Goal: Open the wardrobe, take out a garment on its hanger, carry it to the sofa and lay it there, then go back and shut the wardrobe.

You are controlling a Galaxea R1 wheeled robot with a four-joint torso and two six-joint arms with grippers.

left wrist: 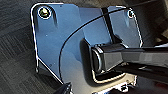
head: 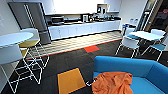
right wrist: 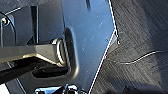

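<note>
Garment (head: 112, 82): the orange jacket lies crumpled on the seat of the blue sofa (head: 140, 68), at the seat's left end as the head view shows it, against the low rounded back. It touches the seat cushion and drapes over the front edge. A white hanger hook can be made out at its left edge.

Orientation: the heap has no clear long axis. It spreads slightly wider along the sofa seat than across it. Collar, sleeves and chest mark cannot be identified, so the direction the garment points cannot be stated.

Claw state: the wrist views show the robot's own dark plates and jointed bars above dark carpet (left wrist: 15, 57). The fingers of both claws cannot be made out, so it cannot be told how far either is open. Nothing orange appears beside either one, so neither appears to hold the garment.

Relation to claws: both wrist cameras look down at bare carpet, so the garment is judged to lie apart from both claws. Which arm is nearer cannot be determined.

Task status, as a judgement: the laying step appears complete. A kitchen counter (head: 82, 25), a refrigerator (head: 32, 20) and white chairs (head: 130, 43) stand beyond the sofa.
</note>
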